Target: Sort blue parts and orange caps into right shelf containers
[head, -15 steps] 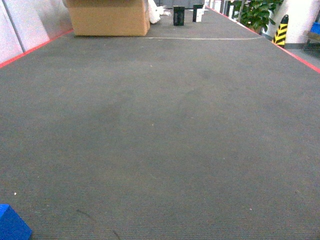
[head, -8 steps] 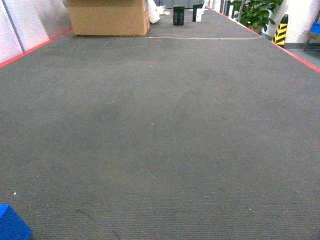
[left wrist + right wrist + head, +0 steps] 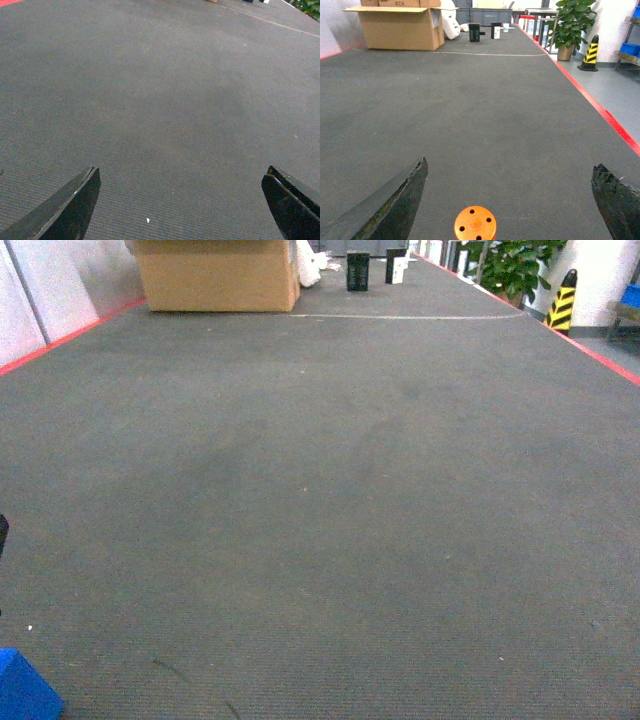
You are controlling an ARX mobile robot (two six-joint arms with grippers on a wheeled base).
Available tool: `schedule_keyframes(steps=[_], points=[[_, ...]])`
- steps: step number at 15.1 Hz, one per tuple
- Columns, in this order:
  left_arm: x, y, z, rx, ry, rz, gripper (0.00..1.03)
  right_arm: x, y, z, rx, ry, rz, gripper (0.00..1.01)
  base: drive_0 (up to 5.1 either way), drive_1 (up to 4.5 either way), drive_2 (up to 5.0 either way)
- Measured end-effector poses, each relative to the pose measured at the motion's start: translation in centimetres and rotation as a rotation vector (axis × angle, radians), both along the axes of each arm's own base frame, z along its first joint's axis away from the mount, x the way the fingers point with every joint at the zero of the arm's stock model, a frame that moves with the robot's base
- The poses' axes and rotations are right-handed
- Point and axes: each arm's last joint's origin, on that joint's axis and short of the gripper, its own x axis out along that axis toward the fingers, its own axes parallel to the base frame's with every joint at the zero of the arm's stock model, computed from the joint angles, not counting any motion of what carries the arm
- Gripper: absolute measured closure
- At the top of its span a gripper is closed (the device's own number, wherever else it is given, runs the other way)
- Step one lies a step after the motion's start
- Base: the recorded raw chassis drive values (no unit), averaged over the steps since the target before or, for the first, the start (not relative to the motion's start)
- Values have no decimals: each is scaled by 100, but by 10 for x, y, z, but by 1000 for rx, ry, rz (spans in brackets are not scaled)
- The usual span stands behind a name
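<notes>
Over the long grey carpeted tabletop (image 3: 330, 500) with red edges, the right hand (image 3: 512, 200) hangs with its dark fingers (image 3: 395, 210) spread wide, and a small orange cylindrical cap (image 3: 475, 223) with four holes in its top sits upright between them, touching neither. The left hand (image 3: 182, 202) is spread just as wide over bare tabletop. A big brown cardboard box (image 3: 215, 275) stands at the far end, and a blue block corner (image 3: 22, 690) pokes in at the near left.

Dark shape enters at the left edge of the head view

A small dark object (image 3: 2, 532) now shows at the far left edge, above the near-left blue block (image 3: 24, 688); neither of the 2 earlier head pictures had it. It is the tip of the left hand.
</notes>
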Motion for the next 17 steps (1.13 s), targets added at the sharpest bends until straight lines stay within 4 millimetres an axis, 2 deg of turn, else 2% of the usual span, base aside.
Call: schedule_keyframes(steps=[7, 13, 14, 17], points=[[-1, -3, -10, 1, 56, -31, 5, 0, 0, 0, 0, 0, 0, 3, 0, 0, 0], [-12, -3, -21, -14, 126, -120, 5, 0, 0, 0, 0, 0, 0, 3, 0, 0, 0], [-15, -6, -28, 3, 169, -175, 5, 0, 0, 0, 0, 0, 0, 3, 0, 0, 0], [-18, -4, -36, 16, 221, -187, 5, 0, 0, 0, 0, 0, 0, 3, 0, 0, 0]])
